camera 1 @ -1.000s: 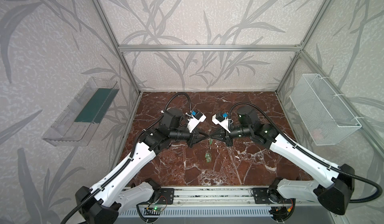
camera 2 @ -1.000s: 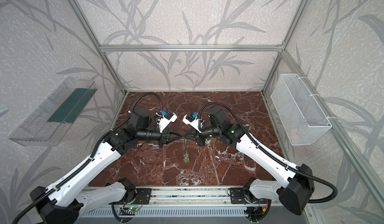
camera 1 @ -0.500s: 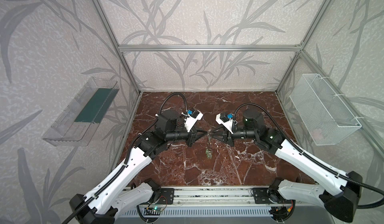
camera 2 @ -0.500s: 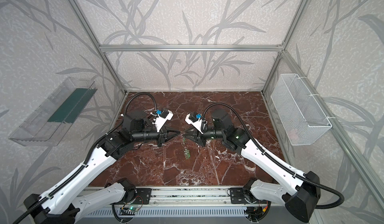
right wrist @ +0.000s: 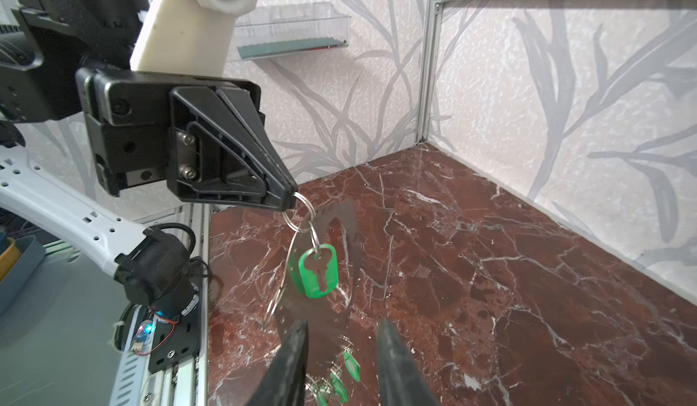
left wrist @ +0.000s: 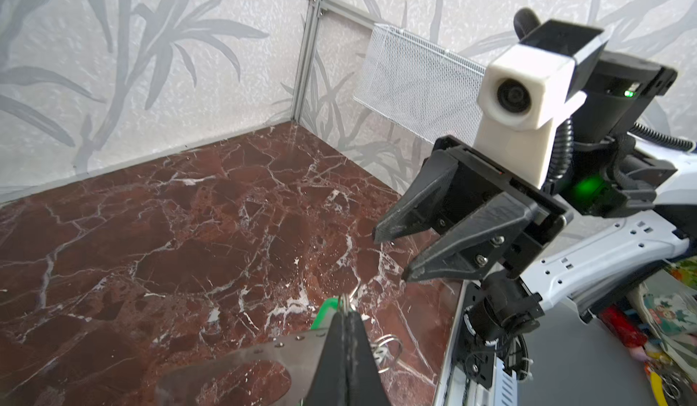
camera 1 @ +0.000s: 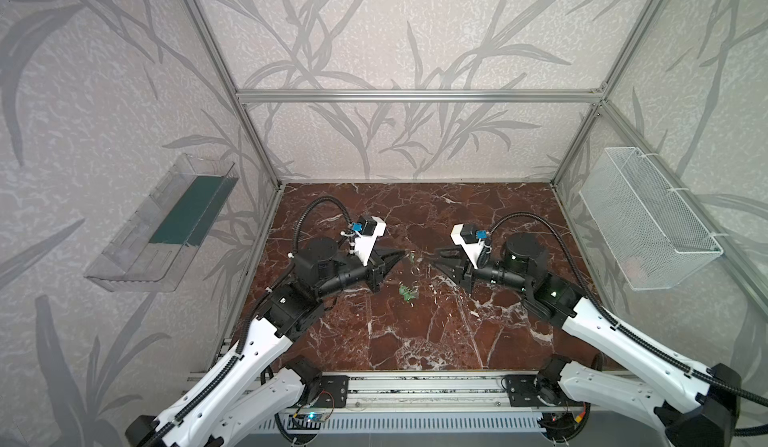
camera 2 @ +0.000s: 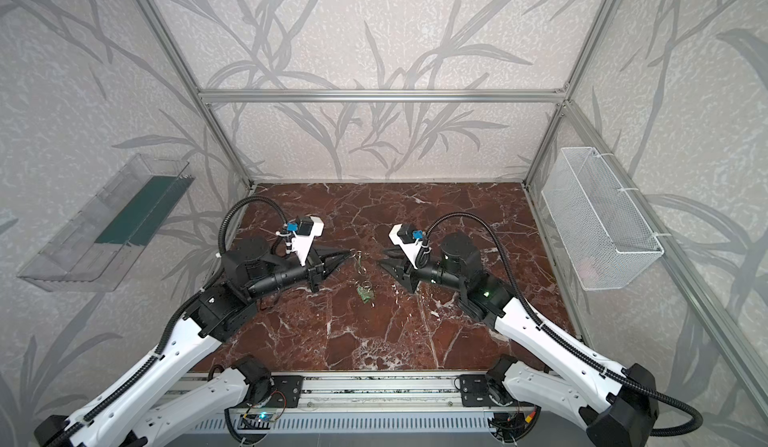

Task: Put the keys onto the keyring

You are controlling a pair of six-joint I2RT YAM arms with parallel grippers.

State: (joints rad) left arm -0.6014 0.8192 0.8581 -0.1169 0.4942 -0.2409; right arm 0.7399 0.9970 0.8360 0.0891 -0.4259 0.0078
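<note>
green-tagged keys (right wrist: 317, 270), red-brown white-veined tabletop (camera 1: 415, 341)

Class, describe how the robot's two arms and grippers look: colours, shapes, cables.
The left arm and right arm have white shells and black joints. The left gripper and right gripper have black wedge-shaped jaws tapering to points. A white camera block sits on each wrist, with a black ribbed cable. A green light glows on the right arm.

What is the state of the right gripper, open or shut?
Open. The right gripper shows its fingers clearly apart in both wrist views, holding nothing.
</note>
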